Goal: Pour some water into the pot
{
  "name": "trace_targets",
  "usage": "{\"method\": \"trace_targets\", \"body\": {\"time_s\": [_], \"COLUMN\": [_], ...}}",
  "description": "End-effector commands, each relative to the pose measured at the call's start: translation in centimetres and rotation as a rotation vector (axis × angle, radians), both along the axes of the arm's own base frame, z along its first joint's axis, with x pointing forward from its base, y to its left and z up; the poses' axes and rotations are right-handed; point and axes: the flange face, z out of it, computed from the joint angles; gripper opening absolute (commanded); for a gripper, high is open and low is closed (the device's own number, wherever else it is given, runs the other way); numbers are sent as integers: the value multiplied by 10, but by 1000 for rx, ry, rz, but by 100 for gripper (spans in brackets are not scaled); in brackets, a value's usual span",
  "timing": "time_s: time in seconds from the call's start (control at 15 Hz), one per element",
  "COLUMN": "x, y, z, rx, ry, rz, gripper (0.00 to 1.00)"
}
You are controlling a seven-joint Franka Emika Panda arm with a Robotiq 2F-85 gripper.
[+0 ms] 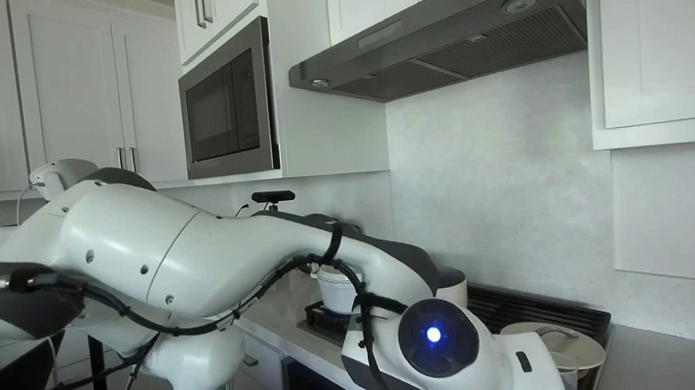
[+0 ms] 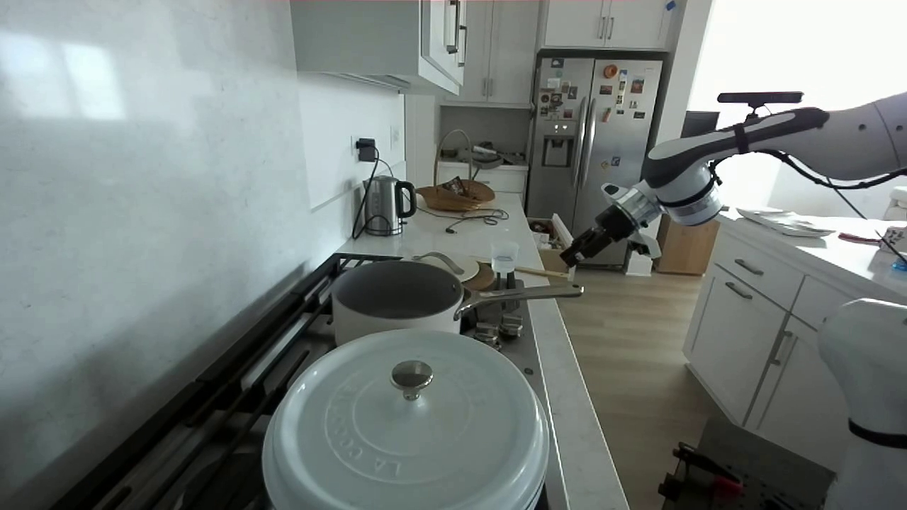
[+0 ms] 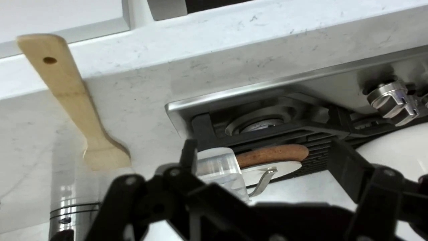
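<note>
A white saucepan [image 2: 397,322] stands uncovered on the stove, its metal handle over the counter's front edge. A clear plastic cup [image 2: 504,256] stands past it near the stove's end. The cup also shows in the wrist view [image 3: 220,167]; how much water it holds I cannot tell. My gripper [image 2: 569,259] is in the air in front of the counter, to the right of the cup in that exterior view. In the wrist view my gripper [image 3: 267,164] is open and empty. The cup appears between the fingers, close beside the left one, with no contact visible.
A large lidded white pot [image 2: 407,432] stands on the stove. A cream lid [image 3: 284,167] with a metal handle lies by a brown round piece [image 3: 272,155] behind the cup. A wooden utensil [image 3: 80,107] overhangs the counter edge. A kettle [image 2: 383,205] and basket [image 2: 457,198] stand farther back.
</note>
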Motion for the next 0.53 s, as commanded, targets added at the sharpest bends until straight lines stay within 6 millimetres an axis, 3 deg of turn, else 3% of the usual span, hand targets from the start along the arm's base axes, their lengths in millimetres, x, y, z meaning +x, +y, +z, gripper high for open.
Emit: {"method": "trace_targets", "body": {"time_s": [0.0,0.2,0.47], "x": [18,32,51], "y": [-10,-10,-5], "z": [-16,-28,-27], "rx": [103,120,110], "ry": [-6,-15,-84], "rz": [64,91,119], "gripper": [100,100,100]}}
